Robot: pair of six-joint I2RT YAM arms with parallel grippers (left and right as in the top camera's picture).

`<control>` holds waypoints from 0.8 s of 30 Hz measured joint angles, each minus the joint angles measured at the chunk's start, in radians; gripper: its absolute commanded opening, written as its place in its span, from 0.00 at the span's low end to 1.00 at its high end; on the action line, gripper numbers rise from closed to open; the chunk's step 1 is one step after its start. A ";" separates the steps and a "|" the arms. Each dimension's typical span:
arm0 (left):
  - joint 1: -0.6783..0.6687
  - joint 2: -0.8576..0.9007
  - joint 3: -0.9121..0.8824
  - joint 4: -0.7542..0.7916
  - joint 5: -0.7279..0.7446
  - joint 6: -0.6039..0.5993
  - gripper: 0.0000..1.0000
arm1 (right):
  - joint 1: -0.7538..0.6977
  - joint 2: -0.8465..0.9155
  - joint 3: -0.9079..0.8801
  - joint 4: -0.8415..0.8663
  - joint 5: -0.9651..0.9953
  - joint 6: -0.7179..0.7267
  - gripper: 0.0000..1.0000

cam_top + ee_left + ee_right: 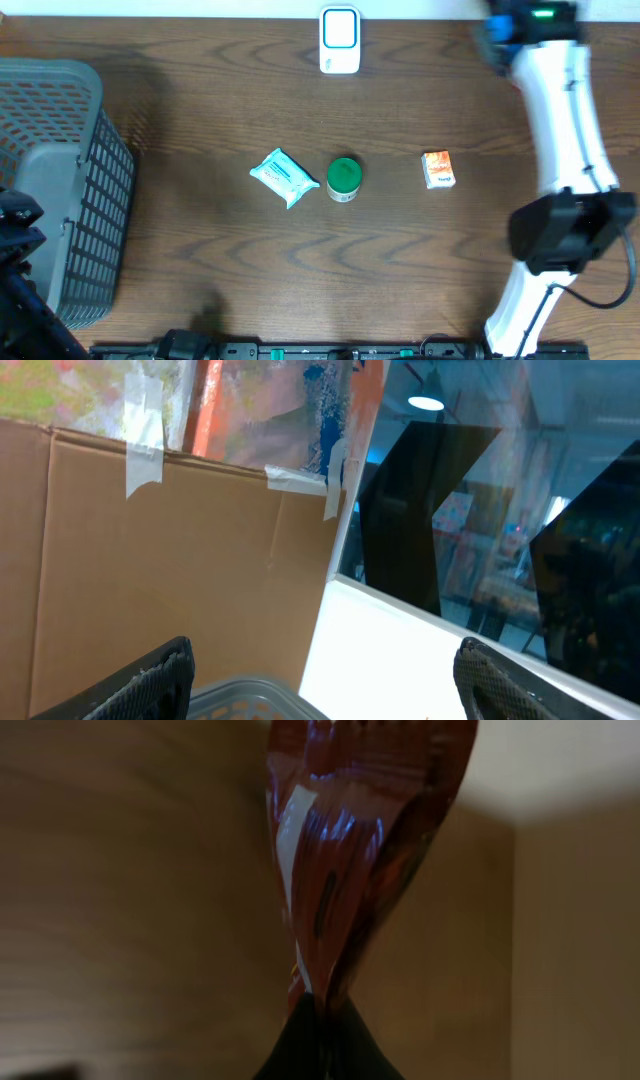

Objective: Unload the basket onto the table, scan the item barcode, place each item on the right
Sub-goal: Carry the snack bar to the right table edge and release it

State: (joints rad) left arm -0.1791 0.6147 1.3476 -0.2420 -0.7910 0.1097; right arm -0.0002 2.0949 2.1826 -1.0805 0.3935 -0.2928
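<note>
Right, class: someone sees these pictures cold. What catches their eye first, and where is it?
Probably the glossy red-brown packet, filling the right wrist view, pinched at its bottom end by the right end effector. From overhead, a row mid-table stands out: a blue wipes pack, a green-lidded jar and an orange box, with a grey basket at the left edge.
</note>
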 measured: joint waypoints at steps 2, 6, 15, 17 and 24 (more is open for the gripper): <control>0.000 -0.009 0.000 0.000 0.000 -0.011 0.83 | -0.109 0.016 -0.060 -0.008 0.005 0.066 0.01; 0.000 -0.030 0.000 0.000 0.000 -0.028 0.83 | -0.268 0.034 -0.209 0.044 0.005 0.159 0.01; 0.000 -0.041 0.000 0.000 0.000 -0.033 0.83 | -0.595 0.044 -0.565 0.283 0.004 0.235 0.06; 0.000 -0.041 0.000 0.000 0.000 -0.033 0.83 | -0.640 0.044 -0.572 0.282 0.002 0.259 0.34; 0.000 -0.041 0.000 0.000 0.000 -0.035 0.83 | -0.687 0.039 -0.449 0.135 -0.273 0.306 0.99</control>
State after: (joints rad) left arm -0.1795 0.5739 1.3476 -0.2417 -0.7914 0.0750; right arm -0.6872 2.1338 1.7340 -0.9455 0.1204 0.0135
